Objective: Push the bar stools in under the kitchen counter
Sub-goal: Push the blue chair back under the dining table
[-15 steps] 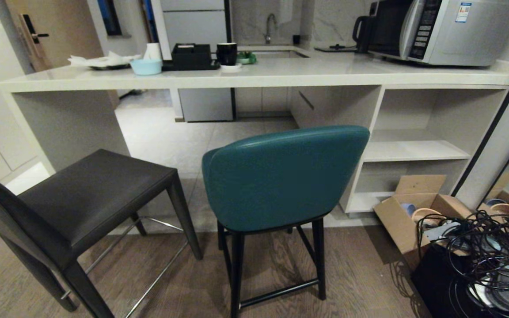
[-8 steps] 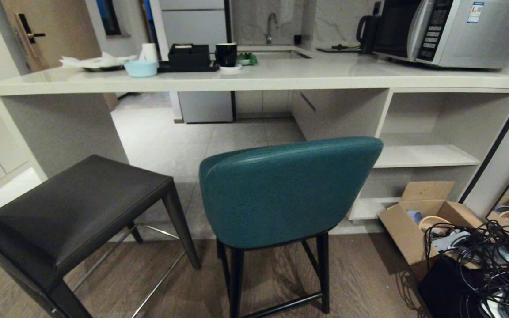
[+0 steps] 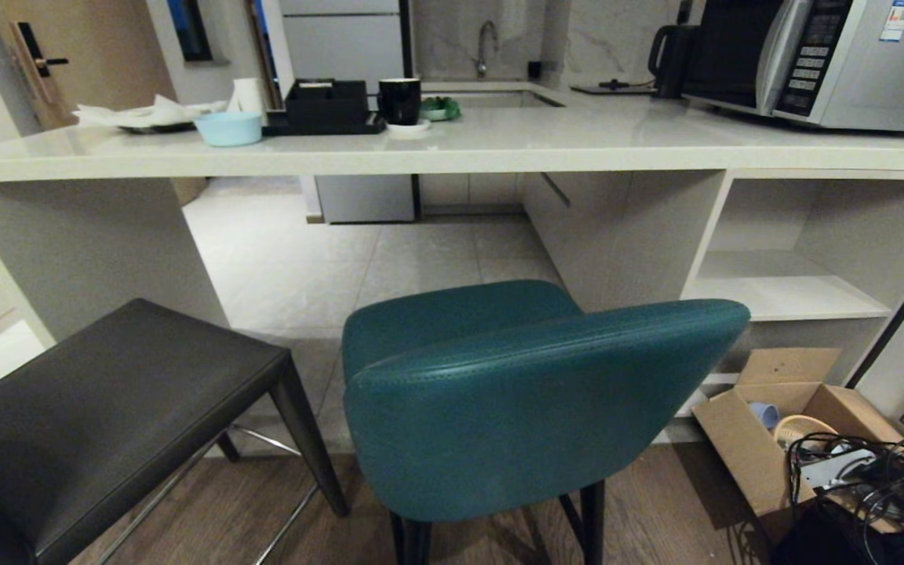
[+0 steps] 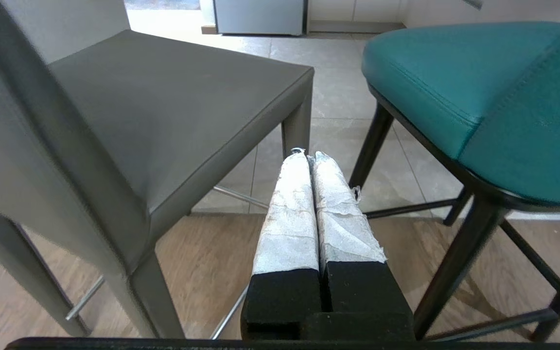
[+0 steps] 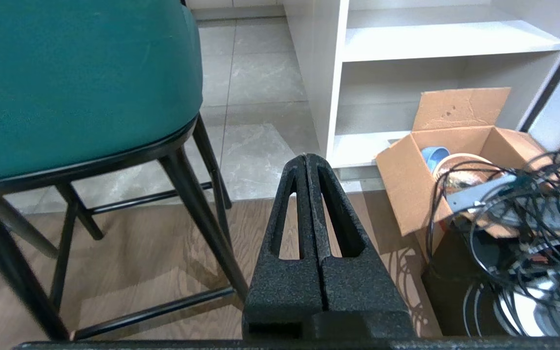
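Two bar stools stand before the kitchen counter (image 3: 452, 145), a long cream stone top. The teal stool (image 3: 530, 408) with its curved back is close in front of me, its seat outside the counter's edge. The dark grey stool (image 3: 107, 408) stands to its left, turned at an angle. Neither arm shows in the head view. My left gripper (image 4: 309, 156), its fingers wrapped in white tape, is shut and empty, low in the gap between the grey stool (image 4: 163, 107) and the teal stool (image 4: 455, 82). My right gripper (image 5: 306, 158) is shut and empty, to the right of the teal stool (image 5: 76, 82).
An open cardboard box (image 3: 766, 439) and a tangle of black cables (image 3: 883, 486) lie on the floor at right, below white shelves (image 3: 781, 290). A microwave (image 3: 836, 55), kettle, black tray, cup and blue bowl (image 3: 228, 128) sit on the counter. The slab side panel (image 3: 83, 251) stands behind the grey stool.
The whole head view has shifted: the counter and both stools loom larger and nearer, and the teal stool's seat now shows over its back. The camera has moved forward; the stools themselves show no move.
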`<state>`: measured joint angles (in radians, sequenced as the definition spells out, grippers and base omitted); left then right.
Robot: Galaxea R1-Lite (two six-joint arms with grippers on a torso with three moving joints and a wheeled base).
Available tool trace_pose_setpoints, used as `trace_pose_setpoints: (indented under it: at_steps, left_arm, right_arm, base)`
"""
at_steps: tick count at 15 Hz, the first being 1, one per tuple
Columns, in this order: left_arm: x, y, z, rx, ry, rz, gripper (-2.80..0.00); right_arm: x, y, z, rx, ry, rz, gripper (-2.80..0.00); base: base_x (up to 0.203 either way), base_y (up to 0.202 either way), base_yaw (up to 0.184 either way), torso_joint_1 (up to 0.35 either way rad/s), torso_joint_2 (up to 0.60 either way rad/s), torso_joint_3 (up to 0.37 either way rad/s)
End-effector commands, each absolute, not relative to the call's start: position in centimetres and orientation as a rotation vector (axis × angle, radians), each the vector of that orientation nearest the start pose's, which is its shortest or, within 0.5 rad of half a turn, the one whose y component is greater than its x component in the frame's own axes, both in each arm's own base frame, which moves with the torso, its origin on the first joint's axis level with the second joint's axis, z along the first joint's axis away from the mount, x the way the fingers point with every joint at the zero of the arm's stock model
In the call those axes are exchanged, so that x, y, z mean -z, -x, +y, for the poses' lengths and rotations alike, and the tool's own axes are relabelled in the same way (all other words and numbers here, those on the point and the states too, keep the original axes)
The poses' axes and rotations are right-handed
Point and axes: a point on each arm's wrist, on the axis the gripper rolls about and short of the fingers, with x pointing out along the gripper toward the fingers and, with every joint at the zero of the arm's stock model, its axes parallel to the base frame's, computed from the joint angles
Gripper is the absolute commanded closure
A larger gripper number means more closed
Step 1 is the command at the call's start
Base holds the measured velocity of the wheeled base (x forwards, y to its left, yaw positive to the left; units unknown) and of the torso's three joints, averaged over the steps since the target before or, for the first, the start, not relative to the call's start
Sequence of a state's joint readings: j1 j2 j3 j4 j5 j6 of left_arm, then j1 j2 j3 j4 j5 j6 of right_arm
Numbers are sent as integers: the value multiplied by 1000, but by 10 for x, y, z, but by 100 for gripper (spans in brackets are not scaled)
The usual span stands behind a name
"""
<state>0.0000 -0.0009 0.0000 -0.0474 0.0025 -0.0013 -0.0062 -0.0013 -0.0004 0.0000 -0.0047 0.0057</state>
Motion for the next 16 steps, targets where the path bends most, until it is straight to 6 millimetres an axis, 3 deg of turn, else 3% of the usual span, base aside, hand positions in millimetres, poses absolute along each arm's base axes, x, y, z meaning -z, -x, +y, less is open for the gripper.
trace_pose_setpoints:
  at_steps: [1, 7, 9, 11, 13, 16]
  left_arm:
    - [-75, 21, 0, -3, 2, -29, 0]
    - [-78, 22, 0, -3, -8, -40, 0]
    - [-99, 25, 0, -11, -6, -62, 0]
    - [-124, 13, 0, -14, -2, 3, 0]
    - [-146, -11, 0, -6, 4, 59, 0]
    - [-170, -72, -1, 27, 2, 115, 0]
  right_arm:
    - [-76, 23, 0, 12, -6, -2, 0]
    - [-76, 23, 0, 8, 8, 6, 0]
    - [-80, 19, 1, -29, 51, 61, 0]
    - [-111, 14, 2, -90, -5, 73, 0]
    - [-147, -10, 3, -118, -69, 142, 0]
    - [-182, -75, 4, -123, -83, 201, 0]
  base:
    - [65, 0, 5, 7, 5, -2]
    - [0, 0, 0, 0, 0, 0]
    - [0, 0, 0, 0, 0, 0]
    - [0, 0, 0, 0, 0, 0]
    - [0, 0, 0, 0, 0, 0]
    - [0, 0, 0, 0, 0, 0]
